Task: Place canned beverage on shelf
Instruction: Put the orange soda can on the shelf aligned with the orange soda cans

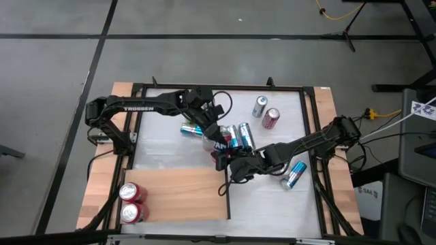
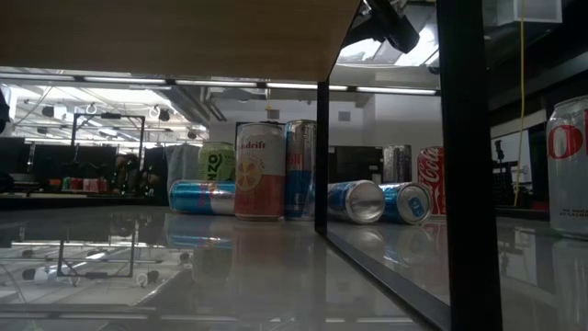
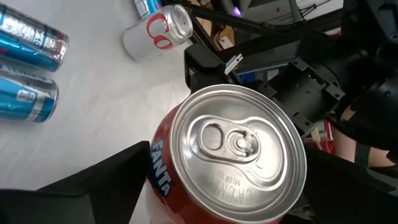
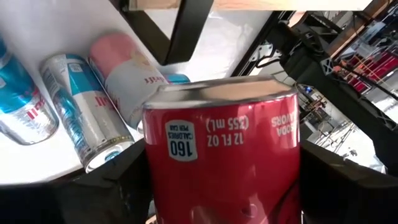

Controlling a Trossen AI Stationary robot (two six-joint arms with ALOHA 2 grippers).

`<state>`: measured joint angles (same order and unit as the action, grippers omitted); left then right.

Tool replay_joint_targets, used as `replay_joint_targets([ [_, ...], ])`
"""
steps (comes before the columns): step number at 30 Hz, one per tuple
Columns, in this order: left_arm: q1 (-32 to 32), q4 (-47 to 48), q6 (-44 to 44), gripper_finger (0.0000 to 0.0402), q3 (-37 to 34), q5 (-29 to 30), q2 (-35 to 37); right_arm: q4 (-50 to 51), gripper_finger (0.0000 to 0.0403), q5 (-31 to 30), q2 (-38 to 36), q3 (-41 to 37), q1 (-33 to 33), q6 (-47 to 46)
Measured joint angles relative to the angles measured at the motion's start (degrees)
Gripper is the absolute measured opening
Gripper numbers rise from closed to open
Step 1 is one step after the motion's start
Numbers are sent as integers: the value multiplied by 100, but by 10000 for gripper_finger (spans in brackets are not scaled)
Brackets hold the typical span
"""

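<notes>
Can [image 3: 233, 162], red, sealed: judged rigid, smooth-walled, likely full and weighty; grip mid-wall. Right gripper [image 1: 228, 162] clasps it; left gripper [image 1: 219, 138] straddles it, contact unclear.

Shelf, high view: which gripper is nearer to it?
Right. The right gripper, holding the red can, hangs by a corner of the shelf; the left gripper sits farther back.

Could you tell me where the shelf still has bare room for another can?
The shelf is bare from the two red cans at its left end across to its right edge. The table's middle is crowded with cans and both arms.
</notes>
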<state>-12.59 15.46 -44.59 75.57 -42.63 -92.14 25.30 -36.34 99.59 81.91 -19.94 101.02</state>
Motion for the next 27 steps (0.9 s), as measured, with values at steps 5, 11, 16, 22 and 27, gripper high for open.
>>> replay_joint_targets([
  [5, -1, -6, 16, 362, 0, 6, 0, 2, 294, 11, 0, 0, 0, 1],
  [11, -2, -26, 37, 321, -2, -16, -4, -4, 294, 41, -5, 0, 0, -2],
  [16, -3, -27, 36, 306, -2, -30, -4, -2, 294, 92, -7, 0, 0, -25],
  [22, -1, -35, 32, 304, -2, -35, -4, 0, 294, 88, -7, 1, 2, -29],
  [27, -3, -42, 17, 304, -2, -36, -4, 0, 295, 88, -7, 0, 2, -34],
])
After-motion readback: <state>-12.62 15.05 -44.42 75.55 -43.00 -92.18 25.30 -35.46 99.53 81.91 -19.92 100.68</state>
